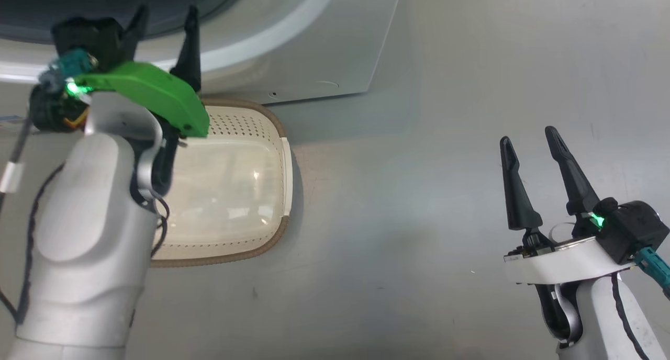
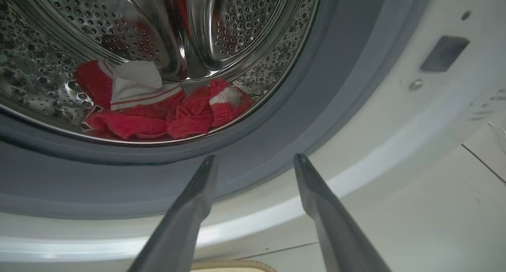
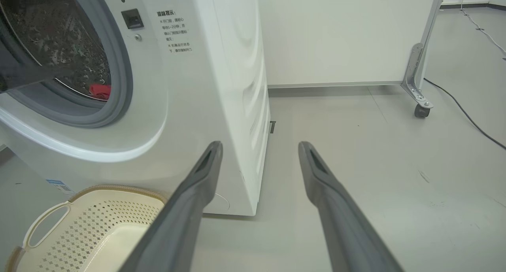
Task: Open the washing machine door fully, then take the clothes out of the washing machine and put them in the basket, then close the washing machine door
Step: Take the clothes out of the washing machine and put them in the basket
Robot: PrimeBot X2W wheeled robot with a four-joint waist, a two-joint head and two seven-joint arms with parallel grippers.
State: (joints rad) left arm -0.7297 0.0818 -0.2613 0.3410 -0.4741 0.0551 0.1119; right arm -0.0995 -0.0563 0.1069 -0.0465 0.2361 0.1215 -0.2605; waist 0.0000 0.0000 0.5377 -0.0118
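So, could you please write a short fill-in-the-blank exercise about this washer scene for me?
1. The clothes in the drum are mostly ____ in colour.
2. The basket is ____: nothing lies in it.
3. The fingers of the left gripper stand ____ and hold nothing.
Missing words: red; empty; open.

A smooth pale grey floor (image 3: 375, 153), lightly scuffed, runs to a plain white partition (image 3: 340, 34) on a metal leg (image 3: 413, 66) with a small caster (image 3: 421, 111). A black cable (image 3: 464, 112) trails past it.
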